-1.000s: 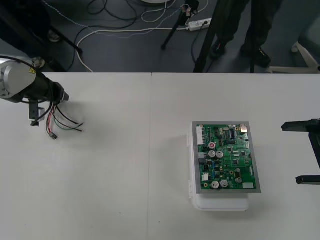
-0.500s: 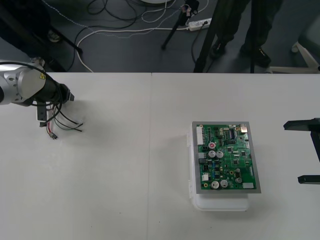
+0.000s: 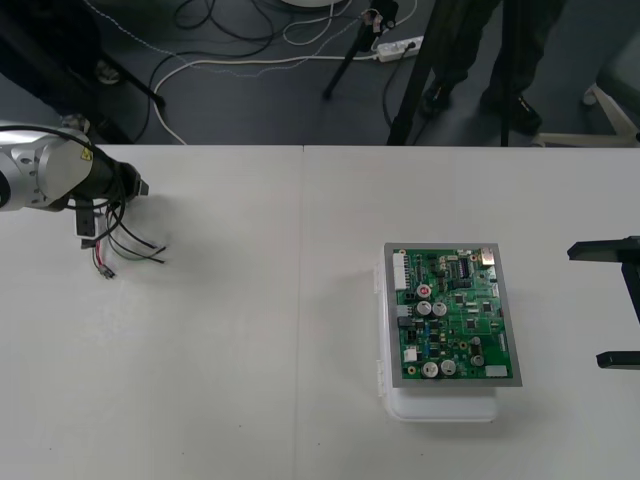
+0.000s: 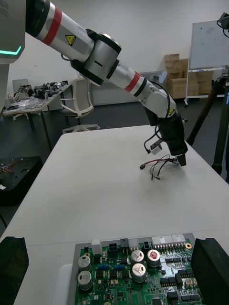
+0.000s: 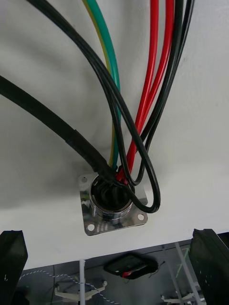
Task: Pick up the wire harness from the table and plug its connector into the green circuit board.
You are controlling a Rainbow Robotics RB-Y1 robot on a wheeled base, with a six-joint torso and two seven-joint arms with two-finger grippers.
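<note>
- Where the wire harness (image 3: 122,250) lies, far left on the table (image 3: 250,350) and well apart from the green circuit board (image 3: 455,315): hovering just above, fingers spread wide (left gripper (image 3: 105,212)).
- Waiting at the right edge, likewise wide (right gripper (image 3: 585,305)).

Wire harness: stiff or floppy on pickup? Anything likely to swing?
Probably floppy: the wire harness is thin wires that loop and curve loosely. Likely end-heavy: its flanged metal socket looks solid beside them, so it may swing. The small plug would probably dangle.
</note>
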